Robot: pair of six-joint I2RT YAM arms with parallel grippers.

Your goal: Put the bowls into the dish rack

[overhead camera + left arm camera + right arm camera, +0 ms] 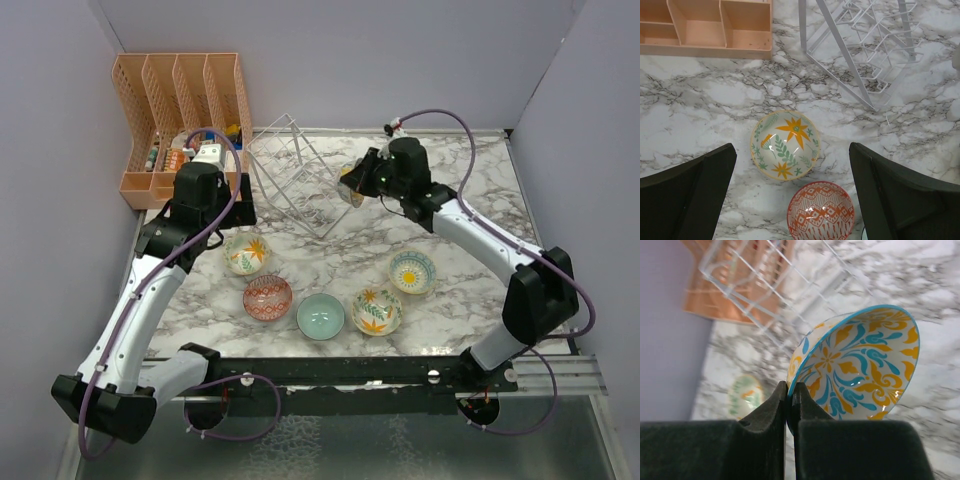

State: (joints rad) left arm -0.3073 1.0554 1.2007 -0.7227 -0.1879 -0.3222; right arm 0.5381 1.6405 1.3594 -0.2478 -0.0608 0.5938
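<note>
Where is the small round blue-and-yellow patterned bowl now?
The right hand grips this bowl by the rim, just right of the white wire dish rack in the top view.

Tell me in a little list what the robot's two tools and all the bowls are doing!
right tool: shut on the rim of the blue-patterned bowl, beside the dish rack
left tool: open, above the leaf bowl
loose bowls: five on the table, including red bowl, teal bowl, sun bowl
rack contents: no bowls visible

The pincer [792,149] stands spread above the leaf-print bowl [785,145].
</note>
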